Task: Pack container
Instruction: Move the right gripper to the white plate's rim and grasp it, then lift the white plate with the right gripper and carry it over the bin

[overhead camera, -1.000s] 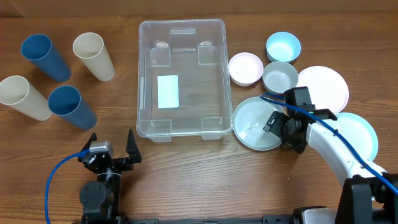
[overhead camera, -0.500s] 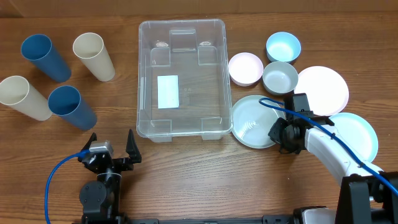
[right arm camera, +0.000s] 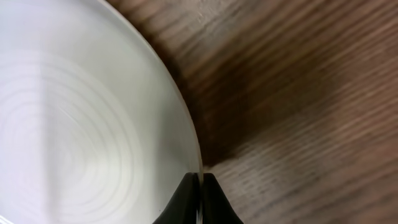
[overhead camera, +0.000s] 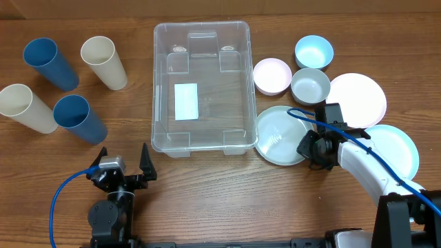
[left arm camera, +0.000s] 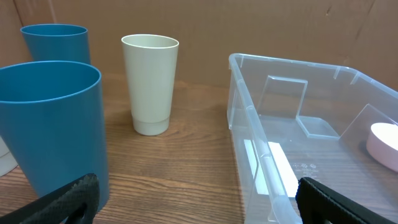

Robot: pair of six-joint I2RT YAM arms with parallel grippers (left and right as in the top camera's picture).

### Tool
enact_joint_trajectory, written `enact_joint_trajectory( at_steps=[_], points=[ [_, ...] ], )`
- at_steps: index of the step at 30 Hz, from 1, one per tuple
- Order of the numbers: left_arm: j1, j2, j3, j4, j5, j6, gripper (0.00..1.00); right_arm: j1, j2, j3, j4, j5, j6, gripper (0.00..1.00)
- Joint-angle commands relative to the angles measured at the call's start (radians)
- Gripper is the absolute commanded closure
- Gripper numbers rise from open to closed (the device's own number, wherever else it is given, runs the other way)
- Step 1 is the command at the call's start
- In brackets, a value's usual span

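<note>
Plastic container (overhead camera: 200, 24), clear and empty, has cups (overhead camera: 96, 62) to its left, plates (overhead camera: 358, 93) and bowls (overhead camera: 311, 52) to its right. Where's your right gripper (overhead camera: 308, 145)?
— Just right of the container, jaws pinching the pale plate (overhead camera: 279, 136) by its rim. Lift slowly; that thin edge may slip. Your left gripper (overhead camera: 124, 167) idles in front, jaws spread

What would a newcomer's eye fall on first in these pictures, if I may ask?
The large clear container sits empty in the middle of the table, with only a white label on its bottom. Just to its right, the right gripper pinches the rim of a pale plate that lies flat beside the bin. At the left, four blue and cream cups stand upright.
</note>
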State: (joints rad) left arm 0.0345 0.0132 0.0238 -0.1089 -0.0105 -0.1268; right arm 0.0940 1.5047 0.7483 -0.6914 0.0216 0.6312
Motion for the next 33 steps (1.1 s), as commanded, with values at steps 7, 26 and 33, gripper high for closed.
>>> enact_joint_trajectory(
  at_steps=[7, 26, 33],
  points=[
    [0.006, -0.008, -0.003, 0.000, 0.011, 0.015, 0.00, 0.002, -0.119, 0.152, -0.154, 0.014, -0.010, 0.96],
    [0.006, -0.008, -0.003, 0.000, 0.011, 0.015, 0.00, 0.002, -0.266, 0.460, -0.427, 0.159, -0.084, 0.96],
    [0.006, -0.008, -0.003, 0.000, 0.011, 0.015, 0.00, 0.005, -0.288, 0.603, -0.463, 0.093, -0.187, 0.96]
  ],
)
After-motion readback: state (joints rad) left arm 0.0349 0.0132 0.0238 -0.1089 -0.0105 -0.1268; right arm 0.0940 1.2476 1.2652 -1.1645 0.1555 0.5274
